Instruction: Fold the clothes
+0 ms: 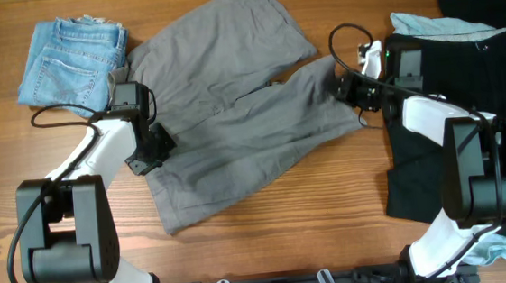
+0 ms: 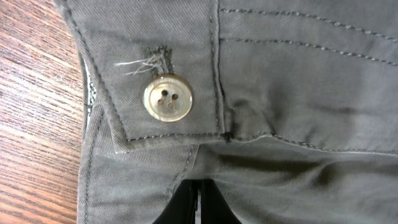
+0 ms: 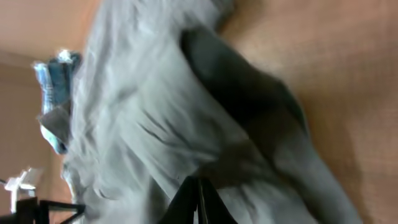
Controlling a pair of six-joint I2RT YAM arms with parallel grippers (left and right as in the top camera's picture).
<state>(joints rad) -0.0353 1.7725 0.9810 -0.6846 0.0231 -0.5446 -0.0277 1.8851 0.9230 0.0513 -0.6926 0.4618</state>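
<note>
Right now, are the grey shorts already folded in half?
No: in the overhead view the grey shorts lie spread open on the table, with both legs splayed apart.

One pair of grey shorts [image 1: 232, 107]; one pair of denim shorts [image 1: 70, 61]; one black garment [image 1: 468, 115]; pale-blue cloth [image 1: 434, 26] in two places; one button [image 2: 167, 98].

Waistband of the grey shorts [image 2: 298, 93] close up, pale button [image 2: 167, 98] below a frayed buttonhole [image 2: 158, 59], wood table [image 2: 31, 124] at left.
</note>
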